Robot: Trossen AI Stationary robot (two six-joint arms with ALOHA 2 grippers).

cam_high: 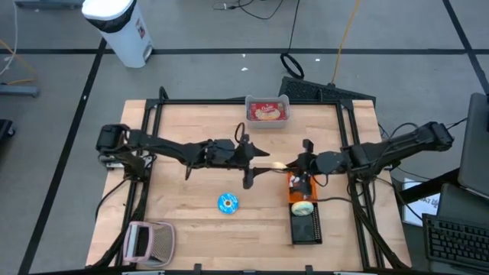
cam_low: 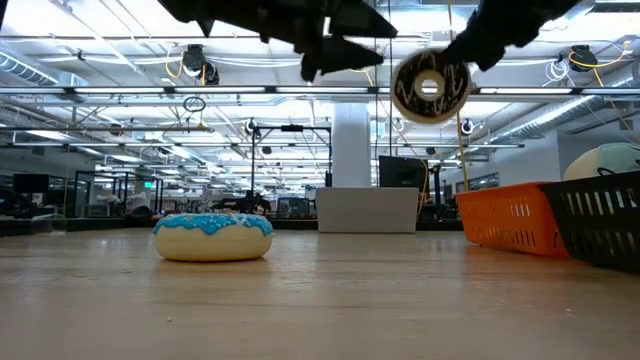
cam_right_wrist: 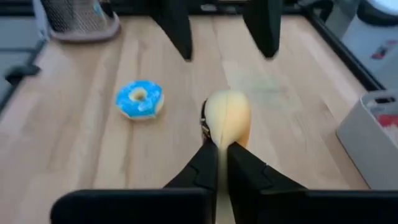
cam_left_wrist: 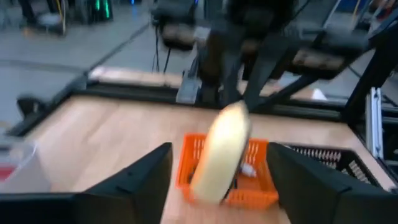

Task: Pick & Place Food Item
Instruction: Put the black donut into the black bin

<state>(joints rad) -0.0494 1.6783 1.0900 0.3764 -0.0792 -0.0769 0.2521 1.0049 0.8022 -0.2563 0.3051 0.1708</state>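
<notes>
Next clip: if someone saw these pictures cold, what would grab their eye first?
Most striking is the pale chocolate-iced doughnut held edge-on in mid-air above the table centre, pinched by the right gripper, with the left gripper open just beside it. Next, the blue-iced doughnut lying alone on the wooden table, and the small orange basket under the right arm.

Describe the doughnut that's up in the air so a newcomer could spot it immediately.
Above the middle of the wooden table, between the two arms, the right gripper pinches a chocolate-iced doughnut held on edge. Unlike the blue-iced doughnut lying flat on the table, it hangs in the air.
</notes>
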